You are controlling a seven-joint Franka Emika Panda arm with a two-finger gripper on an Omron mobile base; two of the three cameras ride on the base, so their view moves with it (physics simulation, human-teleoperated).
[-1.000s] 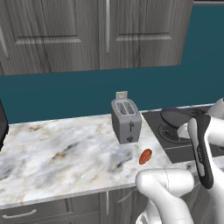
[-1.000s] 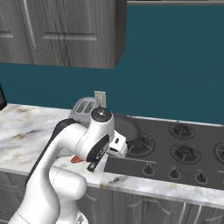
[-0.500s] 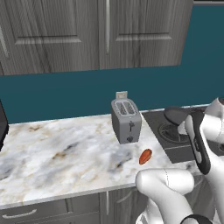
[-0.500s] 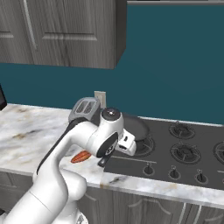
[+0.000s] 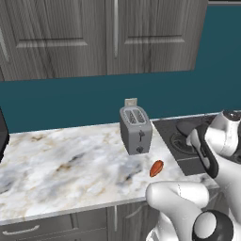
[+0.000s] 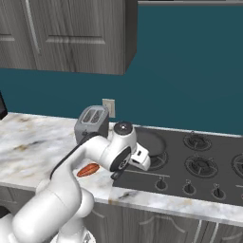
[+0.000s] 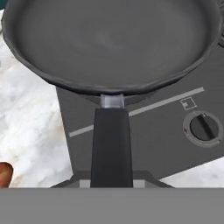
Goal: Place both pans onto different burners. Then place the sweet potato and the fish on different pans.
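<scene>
A black pan [image 7: 109, 43] takes up the top of the hand view, its long handle [image 7: 111, 144] running straight down into my gripper [image 7: 111, 181], which is shut on it. In the right base view this pan [image 6: 153, 141] sits over the left burner of the black cooktop [image 6: 199, 182]; I cannot tell if it rests on the grate. My gripper [image 6: 142, 160] is at the cooktop's front left. The sweet potato [image 5: 156, 168], an orange oval with tapered ends, lies on the marble counter [image 5: 70, 164] left of the cooktop. The other pan and the fish are out of view.
A silver toaster [image 5: 136, 129] stands on the counter beside the cooktop's left edge. Three bare burners [image 6: 197, 141] [image 6: 201, 165] lie to the right of the pan, with a row of knobs [image 6: 189, 188] along the front. Wall cabinets [image 5: 108, 33] hang above.
My hand has swung right, from over the counter's edge to the cooktop's front left, carrying the pan over the left burner. The sweet potato has not moved.
</scene>
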